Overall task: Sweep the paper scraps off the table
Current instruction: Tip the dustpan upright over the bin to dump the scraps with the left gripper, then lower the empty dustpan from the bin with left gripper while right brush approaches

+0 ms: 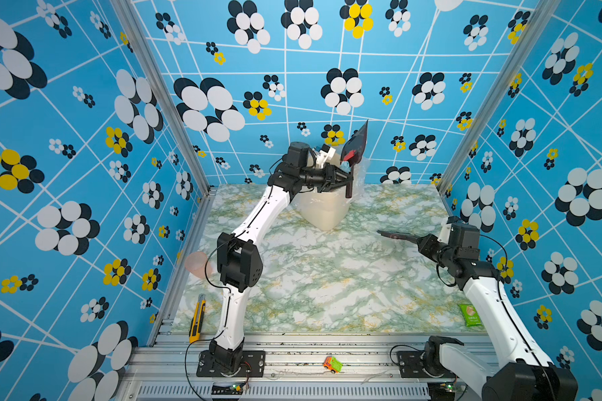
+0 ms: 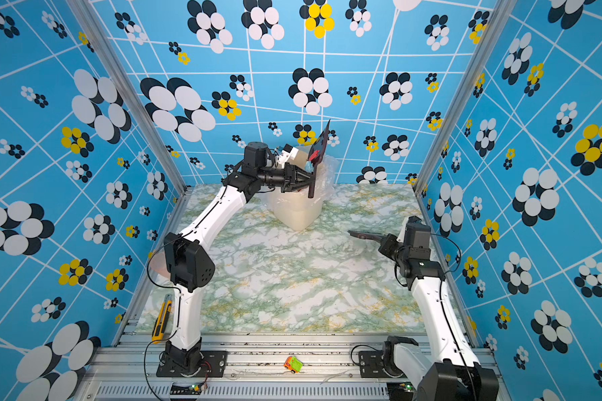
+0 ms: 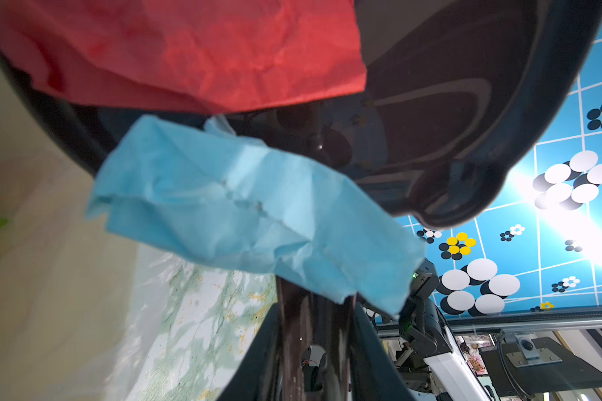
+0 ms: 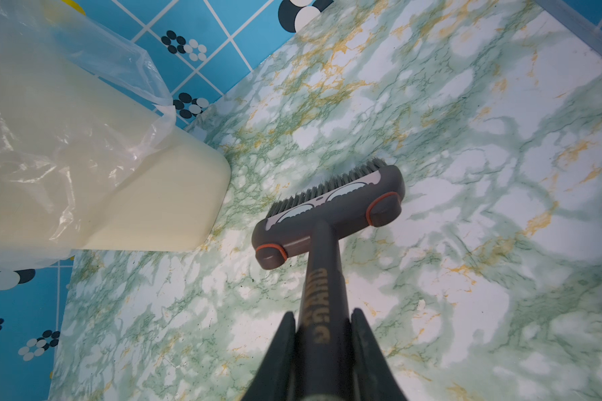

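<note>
Seen in both top views with the front rail at 6 o'clock. A toy car (image 1: 332, 364) sits on that rail at 6 o'clock. On the marbled table (image 1: 327, 284), a yellow utility knife (image 1: 197, 317) lies along the edge at 7 o'clock and a green snack packet (image 1: 470, 314) at 4 o'clock; a pink cup (image 1: 197, 264) stands at the 9 o'clock edge, partly behind the left arm. At 3 o'clock the right gripper (image 4: 322, 323) is clamped on the handle of a grey brush (image 4: 331, 211), whose head points toward the table's middle; whether the bristles touch the surface cannot be told. At 12 o'clock stands a cream bin (image 1: 324, 211) lined with a clear plastic bag (image 1: 360, 173). Above its mouth the left gripper (image 1: 349, 180) grips the handle of a dark dustpan (image 1: 358, 139), tipped steeply with its lip uppermost. A red paper scrap (image 3: 188, 52) and a light blue paper scrap (image 3: 251, 208) lie in the pan's lower end, over the bin.
</note>
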You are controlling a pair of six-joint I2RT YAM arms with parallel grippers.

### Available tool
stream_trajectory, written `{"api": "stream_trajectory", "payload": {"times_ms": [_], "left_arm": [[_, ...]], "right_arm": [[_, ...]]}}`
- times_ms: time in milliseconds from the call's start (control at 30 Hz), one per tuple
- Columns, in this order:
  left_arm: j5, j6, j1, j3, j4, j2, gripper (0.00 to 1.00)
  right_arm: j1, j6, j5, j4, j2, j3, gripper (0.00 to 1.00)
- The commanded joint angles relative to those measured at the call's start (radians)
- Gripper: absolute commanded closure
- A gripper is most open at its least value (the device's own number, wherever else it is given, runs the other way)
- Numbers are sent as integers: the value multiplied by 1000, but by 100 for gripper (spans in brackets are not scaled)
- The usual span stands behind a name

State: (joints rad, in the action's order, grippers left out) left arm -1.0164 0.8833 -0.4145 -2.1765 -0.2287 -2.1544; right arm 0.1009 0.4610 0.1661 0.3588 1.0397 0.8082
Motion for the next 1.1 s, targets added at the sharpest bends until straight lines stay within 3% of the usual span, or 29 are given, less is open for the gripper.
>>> {"api": "stream_trajectory", "payload": {"times_ms": [0,200,800,1067], "left_arm": [[-38,85,16,48,177,89,100],[-73,235,26,121,386,110,100],[-136,529,31,165,760,85,100],[-151,528,40,177,767,101,100]], "right_arm": [[6,3,-8,-14,-24,-11,100],[5,1,-8,-9,-23,-6,100],[5,-7,-27,21,-31,16,100],[5,-9,-35,38,-36,28,100]]}}
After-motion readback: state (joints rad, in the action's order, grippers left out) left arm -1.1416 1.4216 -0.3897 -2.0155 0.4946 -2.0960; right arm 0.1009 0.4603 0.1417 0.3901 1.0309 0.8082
